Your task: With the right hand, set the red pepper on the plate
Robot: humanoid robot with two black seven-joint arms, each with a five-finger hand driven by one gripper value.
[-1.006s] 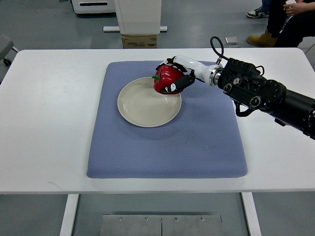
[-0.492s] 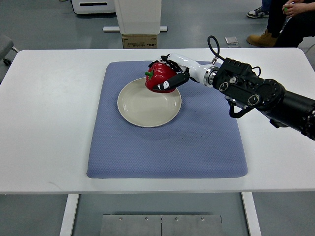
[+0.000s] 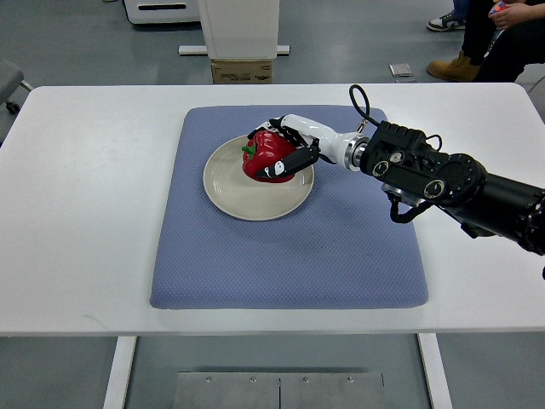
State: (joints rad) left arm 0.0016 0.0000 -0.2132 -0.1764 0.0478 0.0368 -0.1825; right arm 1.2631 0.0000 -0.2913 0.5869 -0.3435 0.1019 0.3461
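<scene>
A red pepper [image 3: 264, 158] with a green stem is over the upper right part of the cream plate [image 3: 238, 192], held in my right hand [image 3: 286, 150]. The fingers wrap around the pepper's right side and top. I cannot tell whether the pepper touches the plate. The plate lies on a blue mat [image 3: 341, 247] at the table's middle. My black right arm [image 3: 451, 183] comes in from the right edge. The left hand does not show.
The white table [image 3: 85, 213] surrounds the mat. Beyond its far edge stand a cardboard box [image 3: 242, 70] and a white machine base. A seated person's legs and boots [image 3: 451, 66] show at the top right corner.
My right hand carried the pepper leftward and down, from the plate's upper right rim to over the plate's inside.
</scene>
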